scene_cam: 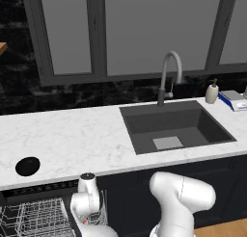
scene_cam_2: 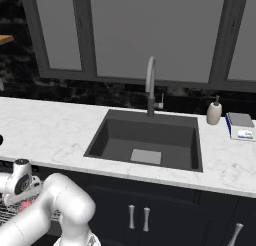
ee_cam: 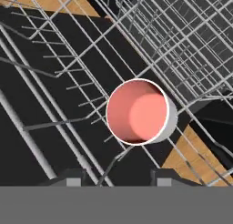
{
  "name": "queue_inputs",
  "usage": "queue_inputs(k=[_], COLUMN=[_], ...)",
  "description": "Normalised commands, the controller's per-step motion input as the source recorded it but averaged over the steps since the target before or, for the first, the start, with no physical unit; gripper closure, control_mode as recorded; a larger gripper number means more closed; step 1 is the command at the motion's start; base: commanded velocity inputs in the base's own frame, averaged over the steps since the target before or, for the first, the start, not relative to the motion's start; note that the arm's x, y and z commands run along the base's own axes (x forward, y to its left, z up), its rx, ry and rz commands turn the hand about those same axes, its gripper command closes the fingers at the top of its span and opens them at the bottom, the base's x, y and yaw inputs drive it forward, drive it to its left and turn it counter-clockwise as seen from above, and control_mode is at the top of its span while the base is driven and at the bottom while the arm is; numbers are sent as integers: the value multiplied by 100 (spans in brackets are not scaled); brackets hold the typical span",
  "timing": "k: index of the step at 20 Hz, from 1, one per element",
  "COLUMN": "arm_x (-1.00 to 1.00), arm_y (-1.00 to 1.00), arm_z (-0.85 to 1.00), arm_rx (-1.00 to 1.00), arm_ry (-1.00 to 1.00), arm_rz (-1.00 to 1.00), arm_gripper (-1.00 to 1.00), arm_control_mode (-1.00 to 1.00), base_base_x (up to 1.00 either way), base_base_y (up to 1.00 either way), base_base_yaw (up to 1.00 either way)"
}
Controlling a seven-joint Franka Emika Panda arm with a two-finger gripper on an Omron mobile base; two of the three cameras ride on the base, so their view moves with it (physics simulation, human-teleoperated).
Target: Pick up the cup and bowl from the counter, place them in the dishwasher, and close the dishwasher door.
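Black bowl (scene_cam: 27, 166) on counter (scene_cam: 77, 135); wire rack (scene_cam: 34, 219) below.

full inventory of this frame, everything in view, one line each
cup: 1, white-grey with pink-red inside, upright in the wire rack, below the pincer
bowl: 1, black, on the counter near its front edge, far left
rack: 1, white wire, pulled out of the open dishwasher under the counter
counter: 1, white marble with grey veins
sink: 1, dark, set into the counter
tap: 1, grey, behind the sink
soap bottle: 1, cream, right of the tap
scale: 1, blue and white with grey top, right end of counter
cabinet handles: 2 side by side, pale, on the dark doors below the sink
pincer: 1, dark fingertips, open, above the cup
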Motion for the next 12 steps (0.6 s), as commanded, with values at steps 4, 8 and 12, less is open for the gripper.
queue_inputs(k=[4, 8, 12], arm_x=[-89, -90, -62], arm_y=[20, 24, 19], arm_z=[100, 100, 100], arm_rx=[0, 0, 0], arm_ry=[0, 0, 4], arm_rz=[0, 0, 0], arm_gripper=[-100, -100, -100], arm_control_mode=[-100, -100, -100], base_base_x=[0, 0, 0], base_base_y=[0, 0, 0], base_base_yaw=[0, 0, 0])
